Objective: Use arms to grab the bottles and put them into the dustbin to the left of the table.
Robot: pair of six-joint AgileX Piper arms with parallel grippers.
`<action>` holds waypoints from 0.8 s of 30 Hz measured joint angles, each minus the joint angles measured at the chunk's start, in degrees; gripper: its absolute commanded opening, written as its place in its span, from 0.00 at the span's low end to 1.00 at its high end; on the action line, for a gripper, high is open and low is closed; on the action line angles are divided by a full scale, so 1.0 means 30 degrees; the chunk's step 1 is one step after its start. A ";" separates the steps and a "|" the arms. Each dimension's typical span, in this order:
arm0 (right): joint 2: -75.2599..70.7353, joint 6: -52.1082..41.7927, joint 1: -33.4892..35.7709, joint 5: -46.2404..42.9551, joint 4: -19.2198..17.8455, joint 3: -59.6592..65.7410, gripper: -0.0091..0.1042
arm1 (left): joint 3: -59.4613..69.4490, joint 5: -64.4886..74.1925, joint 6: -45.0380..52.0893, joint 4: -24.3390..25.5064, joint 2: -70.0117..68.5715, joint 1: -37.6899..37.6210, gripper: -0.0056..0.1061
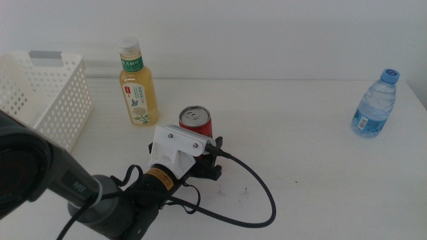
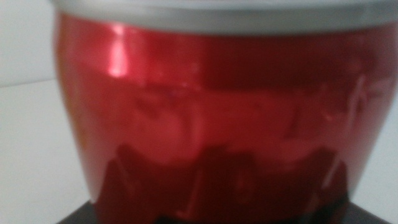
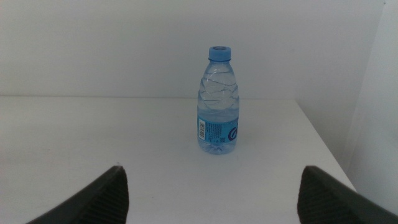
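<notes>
Left gripper [image 1: 200,155]: we are seeing it low over the desk [image 1: 313,167], right at the near side of the can [image 1: 195,123]. Its white mount and black cable are covering the can's lower half in the middle view.
Left fingers: they are clenched on the can; the left wrist view is filled by the can's red wall, blurred, with only a dark strip along the edge.
Can: it is standing upright near the desk's middle, silver top showing.
Tea bottle [image 1: 138,83]: it is standing upright just behind and to the left of the can, apart from it, between the can and the basket.
Basket [image 1: 57,100]: it is sitting at the desk's left side, well apart from the can; the tea bottle is nearest to it.
Water bottle [image 3: 218,99]: it is standing upright at the far right of the desk, close to the edge, well apart from everything else.
Right gripper [image 3: 211,193]: we are seeing it only in its own wrist view, facing the water bottle from a distance, fingers [image 3: 99,199] spread wide and released, grasping nothing.
Between right gripper and water bottle: bare desk.
</notes>
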 measured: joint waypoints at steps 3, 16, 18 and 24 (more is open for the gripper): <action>0.0000 0.0000 0.0000 0.0000 0.0000 0.0000 0.89 | 0.0000 0.1716 0.0084 0.0000 -0.0794 0.0000 0.13; 0.0000 0.0000 0.0000 0.0000 0.0000 0.0000 0.89 | -0.6080 2.5291 0.0281 0.1260 -0.8155 0.0044 0.03; 0.0000 0.0000 0.0000 0.0000 0.0000 0.0000 0.89 | -0.8242 2.8621 0.1610 0.0882 -0.8225 0.0592 0.03; 0.0000 0.0000 0.0000 0.0000 0.0000 0.0000 0.89 | -1.4818 3.7054 0.7692 -0.2277 -0.8146 0.5098 0.03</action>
